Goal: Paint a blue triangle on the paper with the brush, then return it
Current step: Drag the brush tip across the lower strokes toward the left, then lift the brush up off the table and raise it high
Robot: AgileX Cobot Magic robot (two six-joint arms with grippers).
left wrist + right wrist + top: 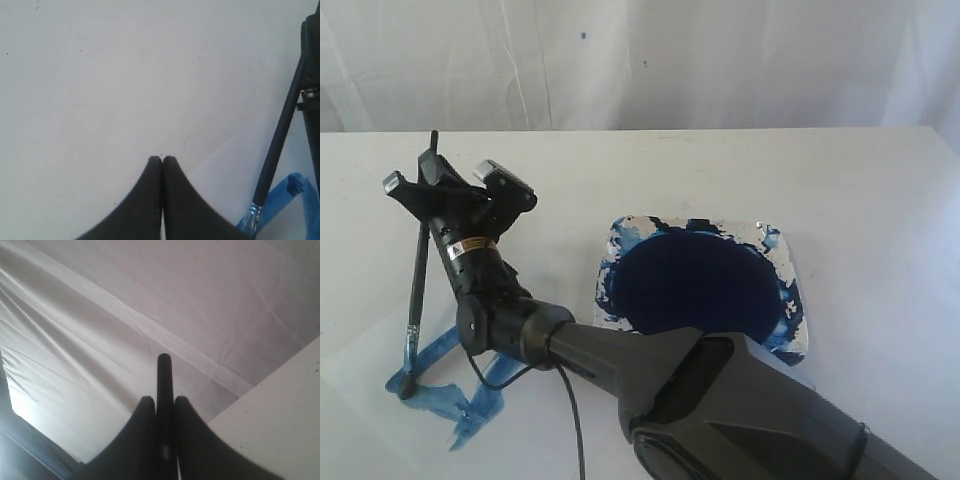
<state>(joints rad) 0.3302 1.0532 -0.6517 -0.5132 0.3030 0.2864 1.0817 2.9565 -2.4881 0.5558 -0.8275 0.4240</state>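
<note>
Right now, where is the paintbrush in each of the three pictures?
Exterior view: the brush stands tilted at far left, tip on the blue triangle.
Left wrist view: along the right edge, bristles touching the blue paint.
Right wrist view: only the black handle end, pinched in the right tool.
Shared landmark: the black handle itself.

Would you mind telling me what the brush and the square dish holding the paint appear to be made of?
The brush has a thin matte black handle, likely painted wood or plastic; the left wrist view shows a shiny silver ferrule, apparently metal, above the blue-stained tip. The dish looks like glossy white ceramic or hard plastic, judging by its smooth raised rim under the blue smears; which of the two cannot be told.
</note>
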